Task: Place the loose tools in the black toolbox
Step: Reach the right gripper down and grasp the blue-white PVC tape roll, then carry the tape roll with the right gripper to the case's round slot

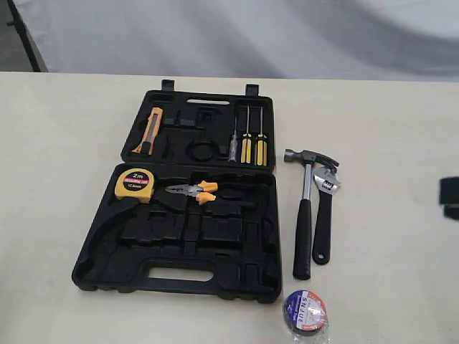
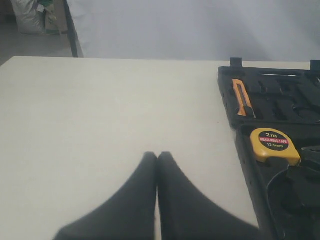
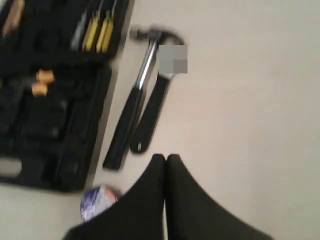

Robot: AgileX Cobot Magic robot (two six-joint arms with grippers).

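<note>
Black toolbox (image 1: pixel 179 276) lies open on the counter (image 1: pixel 64 179). Claw hammer (image 1: pixel 304 215) lies flat to its right. I judge it stiff and head-heavy, so I'd grip the handle near the head. Adjustable wrench (image 1: pixel 323 222) sits close alongside, shorter, rigid steel, awkward to pinch alone. Tape roll (image 1: pixel 305 312) lies off the box's front right corner, light and probably slippery; I'd pinch across the rim. Left gripper (image 2: pixel 157 156) is over bare counter left of the box, jaws together. Right gripper (image 3: pixel 165 159) is high over the counter, well right of the hammer and wrench, jaws together.
</note>
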